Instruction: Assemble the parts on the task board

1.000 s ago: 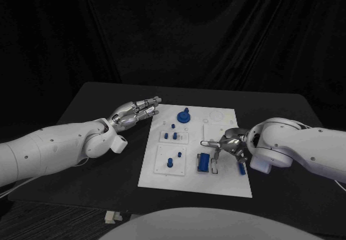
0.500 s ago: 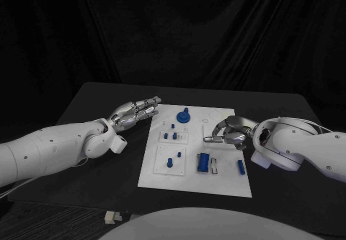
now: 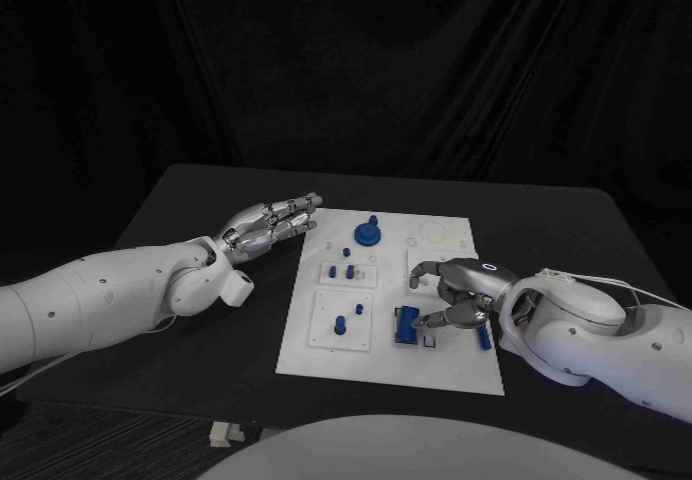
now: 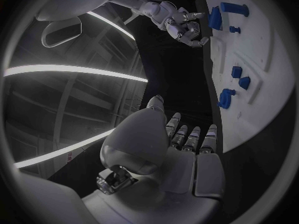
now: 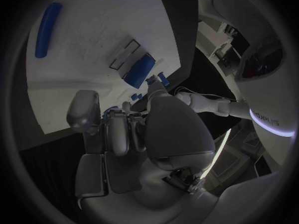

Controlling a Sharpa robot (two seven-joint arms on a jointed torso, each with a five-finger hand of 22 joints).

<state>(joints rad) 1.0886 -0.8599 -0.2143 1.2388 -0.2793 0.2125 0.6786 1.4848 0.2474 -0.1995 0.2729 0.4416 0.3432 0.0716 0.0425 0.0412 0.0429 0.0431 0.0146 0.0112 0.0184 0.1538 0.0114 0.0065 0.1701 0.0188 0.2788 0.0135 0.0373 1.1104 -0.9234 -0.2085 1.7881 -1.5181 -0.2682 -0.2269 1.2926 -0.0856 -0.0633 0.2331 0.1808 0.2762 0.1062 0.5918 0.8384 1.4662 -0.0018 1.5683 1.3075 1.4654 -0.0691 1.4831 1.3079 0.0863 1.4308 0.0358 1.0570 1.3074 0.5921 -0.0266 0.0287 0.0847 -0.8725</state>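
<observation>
Parts sit on the white task board (image 3: 389, 355) in the middle of the black table (image 3: 173, 200): a round blue knob (image 3: 368, 234) near the far edge, small blue pegs (image 3: 340, 271) in the middle, a blue block (image 3: 408, 325) and a blue rod (image 3: 483, 337) nearer the robot. Right hand (image 3: 453, 292) hovers over the board just beside the block, fingers curled in; whether it holds anything I cannot tell. Left hand (image 3: 268, 225) rests at the board's left edge, fingers straight and slightly apart, holding nothing.

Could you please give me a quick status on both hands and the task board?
Left hand open, beside the task board. Right hand over the board by a blue part; grip unclear. Nothing in the way.
</observation>
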